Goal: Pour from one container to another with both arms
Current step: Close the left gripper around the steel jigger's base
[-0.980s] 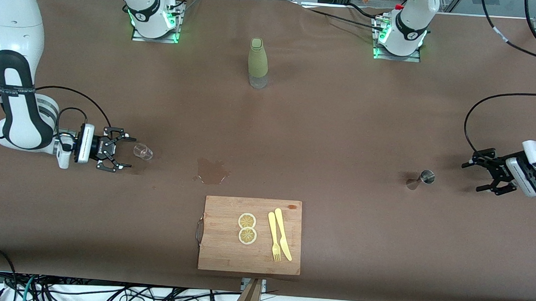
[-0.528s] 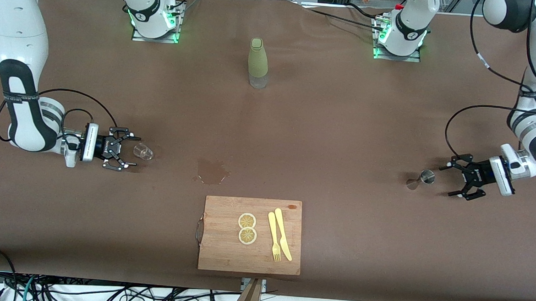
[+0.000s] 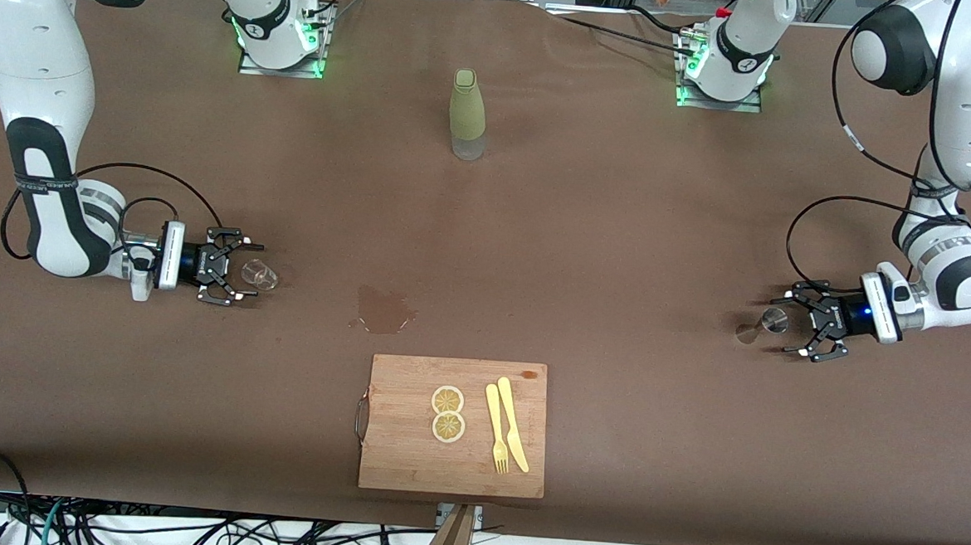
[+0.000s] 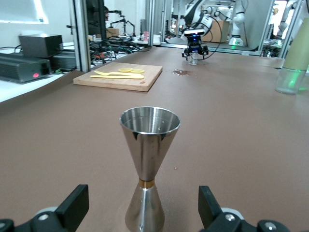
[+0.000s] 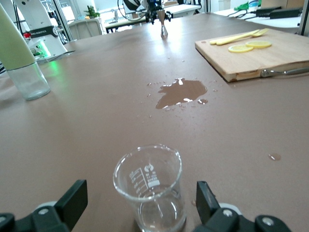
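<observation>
The left end effector sits low at the left arm's end of the tabletop, fingers spread wide, released, flanking an upright steel double-cone jigger without touching it. The right end effector, likewise released, brackets a small clear glass beaker standing near the right arm's end. Between them lie a brown liquid spill and, at the tabletop's near edge, a wooden cutting board.
</observation>
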`<action>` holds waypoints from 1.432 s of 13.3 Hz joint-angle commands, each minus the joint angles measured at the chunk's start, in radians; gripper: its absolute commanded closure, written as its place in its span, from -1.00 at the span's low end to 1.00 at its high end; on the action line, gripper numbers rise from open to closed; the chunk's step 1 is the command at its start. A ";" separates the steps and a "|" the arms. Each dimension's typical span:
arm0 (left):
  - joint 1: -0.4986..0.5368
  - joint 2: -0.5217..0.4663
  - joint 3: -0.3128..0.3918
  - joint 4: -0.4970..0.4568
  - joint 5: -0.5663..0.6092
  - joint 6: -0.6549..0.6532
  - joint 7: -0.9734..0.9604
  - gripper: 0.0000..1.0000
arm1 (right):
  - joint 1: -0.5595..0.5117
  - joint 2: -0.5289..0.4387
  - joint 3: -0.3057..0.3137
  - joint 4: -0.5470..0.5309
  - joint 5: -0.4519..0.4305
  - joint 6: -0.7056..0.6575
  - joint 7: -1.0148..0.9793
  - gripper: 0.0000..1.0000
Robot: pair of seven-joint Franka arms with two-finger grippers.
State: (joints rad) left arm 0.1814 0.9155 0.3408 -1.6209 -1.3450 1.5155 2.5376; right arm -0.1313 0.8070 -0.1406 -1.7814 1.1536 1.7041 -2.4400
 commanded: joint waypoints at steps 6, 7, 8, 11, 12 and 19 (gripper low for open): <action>-0.046 0.063 0.026 0.029 -0.083 -0.049 0.118 -0.90 | -0.004 0.040 0.001 0.013 0.066 -0.034 -0.044 -1.00; -0.051 0.063 0.026 0.029 -0.085 -0.049 0.119 -0.88 | -0.004 0.040 0.001 0.013 0.067 -0.035 -0.044 -1.00; -0.054 0.068 0.026 0.030 -0.088 -0.048 0.119 -0.86 | -0.002 0.043 0.001 0.013 0.067 -0.035 -0.044 -1.00; -0.057 0.069 0.026 0.030 -0.092 -0.049 0.119 -0.83 | 0.004 0.055 0.003 0.013 0.101 -0.043 -0.060 -1.00; -0.057 0.069 0.026 0.029 -0.092 -0.049 0.119 -0.83 | 0.007 0.058 0.003 0.013 0.107 -0.043 -0.063 -1.00; -0.057 0.066 0.029 0.029 -0.094 -0.063 0.124 -0.22 | 0.012 0.070 0.009 0.014 0.113 -0.043 -0.086 -1.00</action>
State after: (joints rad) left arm 0.1378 0.9648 0.3445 -1.6101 -1.4011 1.4878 2.6171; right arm -0.1243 0.8551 -0.1316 -1.7805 1.2415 1.6770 -2.4968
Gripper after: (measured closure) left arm 0.242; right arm 0.000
